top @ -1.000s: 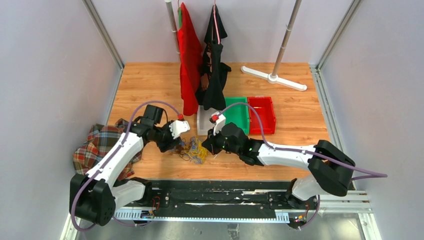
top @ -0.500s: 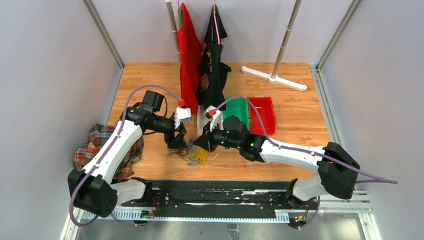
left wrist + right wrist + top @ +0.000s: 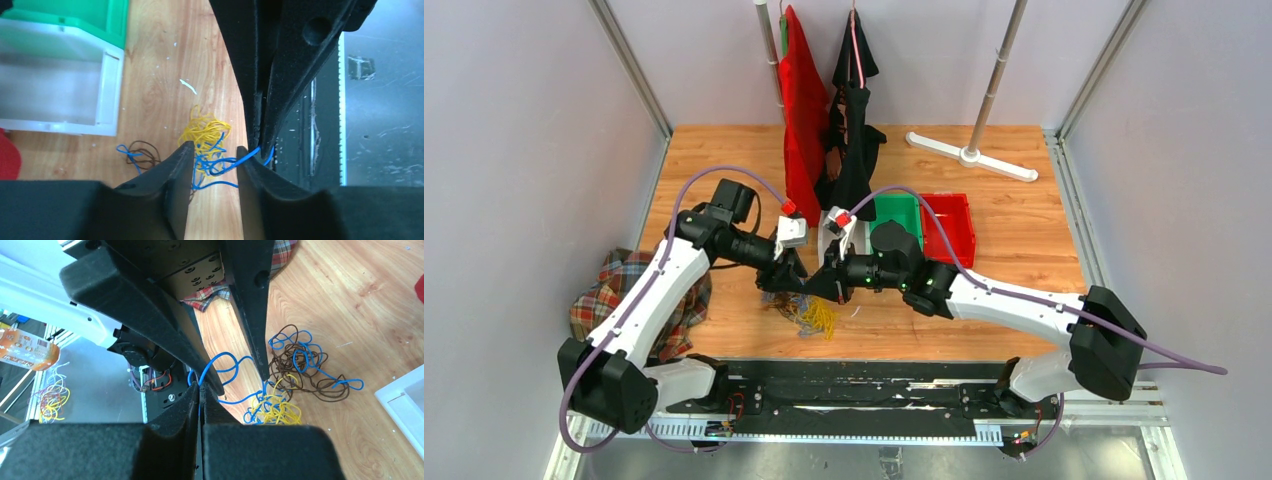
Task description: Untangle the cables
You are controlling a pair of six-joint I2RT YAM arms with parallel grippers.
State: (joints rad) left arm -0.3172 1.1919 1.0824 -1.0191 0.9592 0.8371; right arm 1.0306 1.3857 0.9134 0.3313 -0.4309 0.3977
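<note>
Presently, R pincer (image 3: 201, 390) is pressed together on a blue cable (image 3: 232, 162); L pincer (image 3: 214, 150) is spread, that strand in its gap. Yellow, blue & brown cables (image 3: 809, 312) lie tangled on the bench (image 3: 1053, 267), near the white bin (image 3: 110, 90), arm-base side.

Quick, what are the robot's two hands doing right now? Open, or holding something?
Left gripper: jaws open, with the blue cable running between them.
Right gripper: jaws shut on the blue cable.
</note>
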